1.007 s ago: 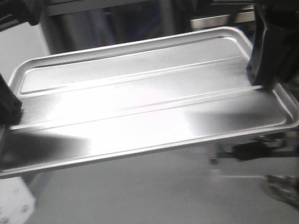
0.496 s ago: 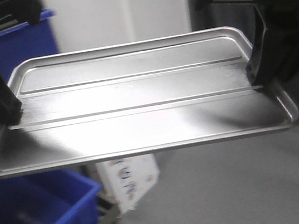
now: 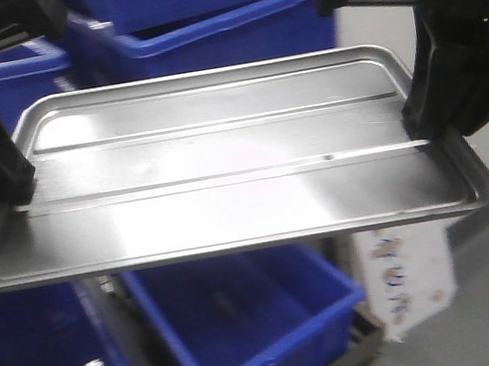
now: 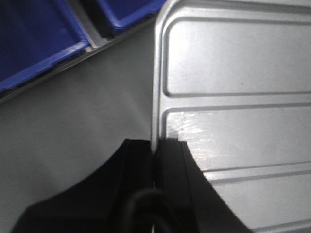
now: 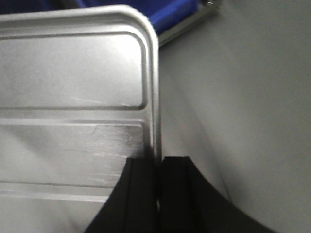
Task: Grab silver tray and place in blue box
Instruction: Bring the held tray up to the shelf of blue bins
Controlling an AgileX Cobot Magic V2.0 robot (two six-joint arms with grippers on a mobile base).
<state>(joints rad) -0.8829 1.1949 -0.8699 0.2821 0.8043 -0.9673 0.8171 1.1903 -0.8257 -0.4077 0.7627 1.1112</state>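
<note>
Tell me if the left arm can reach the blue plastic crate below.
Probably not: left claw is shut on the silver metal tray, shared with the right claw, over that crate.

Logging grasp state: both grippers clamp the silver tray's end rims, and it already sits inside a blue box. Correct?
No. The left gripper and right gripper do clamp the silver tray, but the front view shows it held aloft, not inside the blue box.
</note>
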